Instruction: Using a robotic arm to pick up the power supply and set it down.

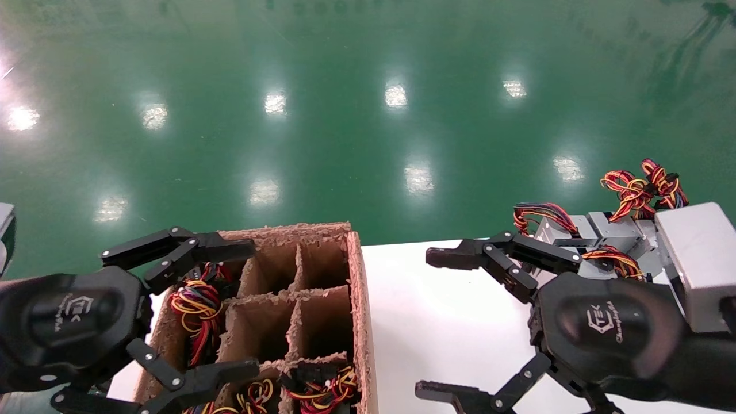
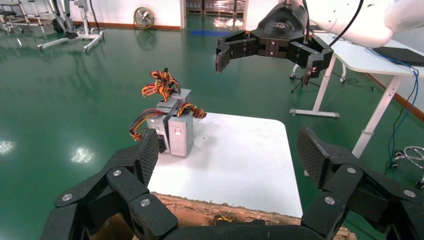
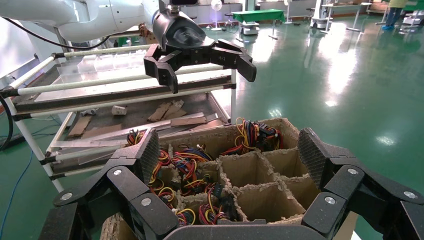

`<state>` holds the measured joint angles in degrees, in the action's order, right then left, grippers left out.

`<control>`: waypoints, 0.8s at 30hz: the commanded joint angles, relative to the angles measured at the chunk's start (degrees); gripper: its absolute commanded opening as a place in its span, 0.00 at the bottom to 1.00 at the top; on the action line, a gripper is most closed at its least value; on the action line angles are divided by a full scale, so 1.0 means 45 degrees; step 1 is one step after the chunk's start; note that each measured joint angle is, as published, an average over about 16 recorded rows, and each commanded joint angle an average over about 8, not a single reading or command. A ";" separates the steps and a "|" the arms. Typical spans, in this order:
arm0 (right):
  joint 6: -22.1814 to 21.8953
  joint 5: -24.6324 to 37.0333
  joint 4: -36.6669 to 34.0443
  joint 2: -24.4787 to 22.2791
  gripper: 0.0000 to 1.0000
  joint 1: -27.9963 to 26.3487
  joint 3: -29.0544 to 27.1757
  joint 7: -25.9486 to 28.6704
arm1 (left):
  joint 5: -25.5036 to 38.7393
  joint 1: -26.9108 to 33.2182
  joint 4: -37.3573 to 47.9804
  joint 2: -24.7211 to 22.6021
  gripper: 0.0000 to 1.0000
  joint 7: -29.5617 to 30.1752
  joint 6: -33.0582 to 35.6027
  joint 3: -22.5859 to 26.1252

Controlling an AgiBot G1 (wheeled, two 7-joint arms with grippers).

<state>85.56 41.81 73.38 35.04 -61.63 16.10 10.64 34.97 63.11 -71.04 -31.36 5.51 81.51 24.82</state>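
Observation:
Power supplies [image 1: 610, 229], silver-grey boxes with red, yellow and black wire bundles, stand at the far right of the white table [image 1: 460, 299]; in the left wrist view they [image 2: 174, 129] stand upright near the table's corner. More wire bundles [image 1: 198, 305] fill cells of the cardboard carton [image 1: 357, 299]. My right gripper [image 1: 424, 325] hangs open over the table, just beside the standing power supplies, holding nothing. My left gripper [image 1: 254, 308] is open above the carton's left cells, empty. Each wrist view shows the other arm's gripper [image 2: 270, 47], [image 3: 200, 55] farther off on its white arm.
The carton [image 3: 260, 200] has a grid of dividers; its cells toward the far right corner show no wires, the others hold wires [image 3: 186, 166]. A metal rack [image 3: 125, 100] with cardboard scraps stands to the left of it. Another white table [image 2: 350, 55] stands beyond the work table. Green floor surrounds everything.

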 commanded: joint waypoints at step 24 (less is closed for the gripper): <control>0.0000 0.0000 0.0000 0.0000 1.00 0.0000 0.0000 0.0000 | 0.0000 0.0000 0.0000 0.0000 0.88 0.0000 0.0000 0.0000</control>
<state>85.56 41.81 73.38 35.04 -61.63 16.10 10.64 34.97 63.11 -71.04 -31.36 5.51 81.51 24.82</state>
